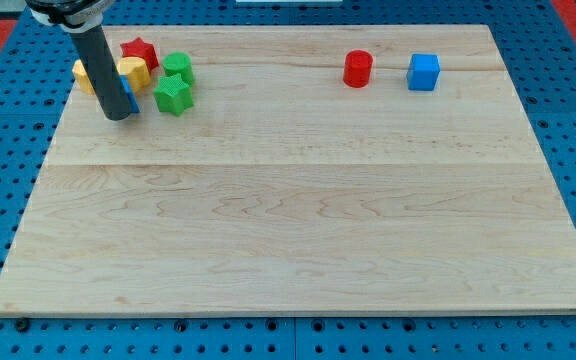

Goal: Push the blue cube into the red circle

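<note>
Clustered at the wooden board's (298,230) eleven o'clock corner: a red star-shaped block (141,51), two yellow blocks (134,71) (82,74) (shapes unclear), two green blocks (178,67) (173,96), one at six o'clock of the other.

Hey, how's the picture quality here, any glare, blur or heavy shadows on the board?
Camera view: lighting is even and soft, with no strong glare on the wooden board. The blue cube and red cylinder look sharp, casting only faint shadows. My tip sits at the view's left among clustered blocks, partly hiding a blue block behind the rod.
</note>
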Motion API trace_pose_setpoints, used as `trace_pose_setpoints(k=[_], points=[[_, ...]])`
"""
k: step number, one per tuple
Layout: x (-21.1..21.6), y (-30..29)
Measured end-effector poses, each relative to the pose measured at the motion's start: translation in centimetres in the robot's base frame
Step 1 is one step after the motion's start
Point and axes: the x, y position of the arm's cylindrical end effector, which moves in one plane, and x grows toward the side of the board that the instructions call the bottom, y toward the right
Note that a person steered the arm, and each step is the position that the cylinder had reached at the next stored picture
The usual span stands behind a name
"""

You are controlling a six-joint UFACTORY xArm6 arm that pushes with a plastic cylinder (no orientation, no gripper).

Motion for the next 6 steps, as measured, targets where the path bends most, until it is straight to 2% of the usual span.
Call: trace_pose_setpoints(k=[1,2,4,5,6], points=[[2.8,1.5],[4.2,11.0],[0.7,39.0],[-4.3,44.5],[-7.9,43.2]])
